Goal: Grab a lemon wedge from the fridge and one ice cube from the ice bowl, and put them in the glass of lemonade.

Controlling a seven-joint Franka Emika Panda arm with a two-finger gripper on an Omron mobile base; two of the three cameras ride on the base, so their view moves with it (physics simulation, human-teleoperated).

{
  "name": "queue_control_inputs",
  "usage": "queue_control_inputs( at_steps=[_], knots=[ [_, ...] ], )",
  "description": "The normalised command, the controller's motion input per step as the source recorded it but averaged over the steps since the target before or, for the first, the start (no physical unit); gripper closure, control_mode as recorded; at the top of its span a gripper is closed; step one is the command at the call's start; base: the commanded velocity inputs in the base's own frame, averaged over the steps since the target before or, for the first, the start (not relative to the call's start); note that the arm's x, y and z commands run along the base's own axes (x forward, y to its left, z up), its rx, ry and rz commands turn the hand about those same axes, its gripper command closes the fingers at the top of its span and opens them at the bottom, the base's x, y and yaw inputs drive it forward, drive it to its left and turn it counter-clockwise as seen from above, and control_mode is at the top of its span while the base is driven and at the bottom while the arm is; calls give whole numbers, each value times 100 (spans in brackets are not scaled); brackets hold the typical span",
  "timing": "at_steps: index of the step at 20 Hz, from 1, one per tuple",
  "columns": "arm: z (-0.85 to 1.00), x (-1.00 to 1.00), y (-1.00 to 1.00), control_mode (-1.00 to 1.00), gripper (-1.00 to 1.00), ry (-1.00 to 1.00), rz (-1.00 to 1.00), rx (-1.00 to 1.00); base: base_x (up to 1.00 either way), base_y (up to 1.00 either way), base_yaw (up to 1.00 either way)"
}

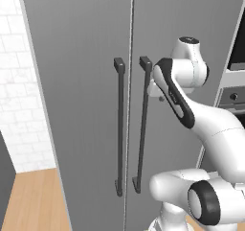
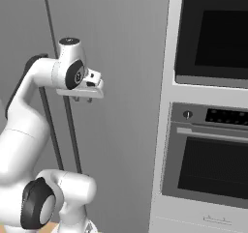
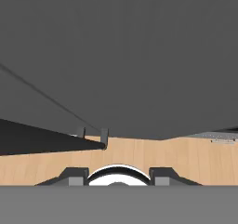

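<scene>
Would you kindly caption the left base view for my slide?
White arm reaching its gripper toward the right handle of the closed grey fridge.

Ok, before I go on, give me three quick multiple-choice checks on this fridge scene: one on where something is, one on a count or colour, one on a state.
1. Where is the gripper?
A. Near the top of the fridge handles
B. Down at the floor
C. At the oven

2. How many long dark bar handles does the fridge front carry?
A. One
B. Two
C. Four

3. What state are the fridge doors in?
A. Both shut
B. Left open
C. Right open

Answers: 1 A, the hand sits beside the right handle's upper end. 2 B, the left handle and the right handle flank the centre seam. 3 A, both door faces lie flush, no shelves visible.
</scene>
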Motion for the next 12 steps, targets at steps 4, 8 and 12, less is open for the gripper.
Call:
queue_control_inputs(
  at_steps=[4, 8, 12],
  knots=[
    [0, -32, 0, -100, -100, -3, 0, 0, 0, 0, 0],
    [-10, -54, 24, -100, -100, -9, -1, 0, 0, 0, 0],
    [-46, -68, 9, -100, -100, -11, -1, 0, 0, 0, 0]
  ],
)
